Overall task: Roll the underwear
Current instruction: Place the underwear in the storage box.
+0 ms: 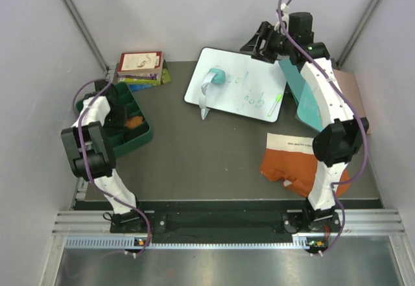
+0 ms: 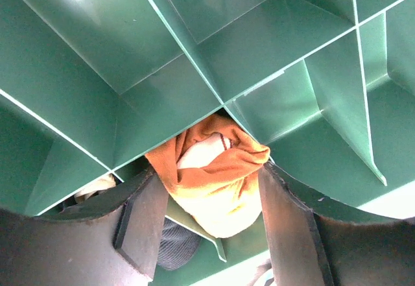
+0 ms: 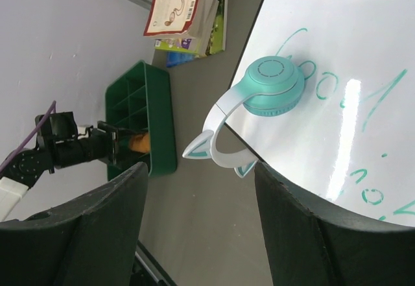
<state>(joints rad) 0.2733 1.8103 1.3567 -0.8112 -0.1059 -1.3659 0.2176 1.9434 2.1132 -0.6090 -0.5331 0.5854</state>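
Nearest, on the right of the bench (image 1: 194,163), a rust-orange brief (image 1: 285,166) lies flat, its white waistband toward the far side. Over on the left, the left tool (image 2: 209,182) is down in the green tray (image 1: 144,137). Its jaws are parted either side of a rolled mustard-orange brief (image 2: 217,159) that sits in a compartment, and they are not squeezing it as far as I can see. Far right, the right tool (image 3: 198,195) hangs wide open and empty above the whiteboard (image 1: 246,72), near teal headphones (image 1: 215,77).
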